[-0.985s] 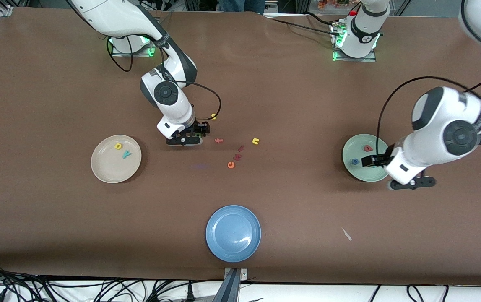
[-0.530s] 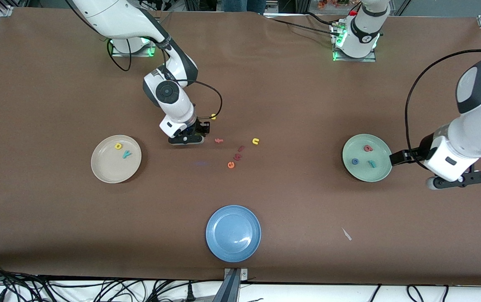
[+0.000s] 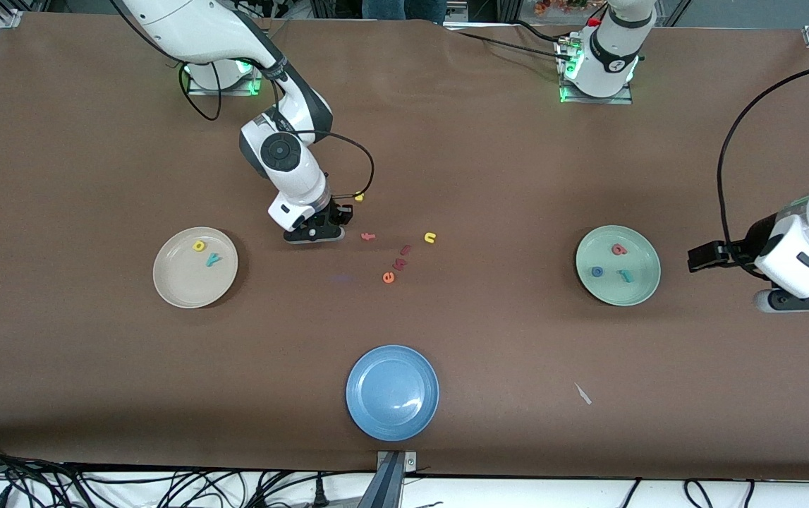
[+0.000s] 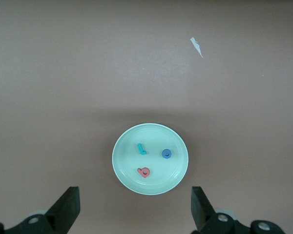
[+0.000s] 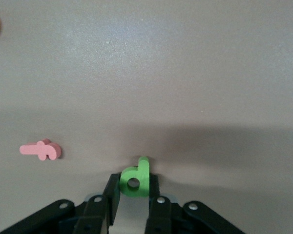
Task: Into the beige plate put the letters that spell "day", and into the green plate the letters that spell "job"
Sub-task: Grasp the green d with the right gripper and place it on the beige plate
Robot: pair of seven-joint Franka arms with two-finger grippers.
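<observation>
The right claw (image 5: 132, 197) is clenching the green "d" (image 5: 135, 178) low on the counter (image 3: 94, 141) beside the coral "f" (image 5: 41, 149), needing a straight lift toward the beige plate (image 3: 171, 286), while the left claw (image 4: 134, 214) is waiting, released, beside the green plate (image 3: 640, 289) holding 3 letters.

Front view: high up, facing the robots, taking in the whole table (image 3: 94, 141). Left wrist view: well above the green plate (image 4: 150, 159), looking down. Right wrist view: right up close on the green "d" (image 5: 136, 178). Green plate (image 3: 618, 265) shared with front.
</observation>
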